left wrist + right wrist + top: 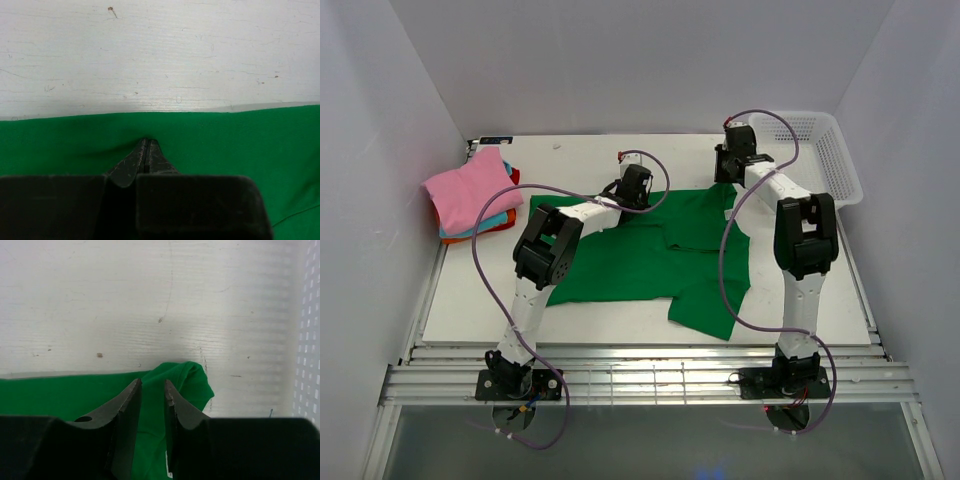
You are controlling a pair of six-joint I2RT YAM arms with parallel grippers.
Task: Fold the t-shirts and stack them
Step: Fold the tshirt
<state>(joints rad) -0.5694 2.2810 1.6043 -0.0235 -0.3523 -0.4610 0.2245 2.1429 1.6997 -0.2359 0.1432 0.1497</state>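
Your left gripper (146, 146) is closed tight, its tips pinching the green shirt (620, 265) just inside its far edge, where the cloth puckers. Your right gripper (152, 390) is narrow, with the shirt's bunched far right corner just beyond and below its fingers. The shirt lies spread in the middle of the table (570, 150). The folded stack (470, 192), pink on top, sits at the far left corner. The basket (825, 150) stands at the far right.

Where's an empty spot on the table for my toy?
Bare table lies behind the green t-shirt, between the folded stack and the basket, plus the near strip before it. The middle is covered by that shirt.
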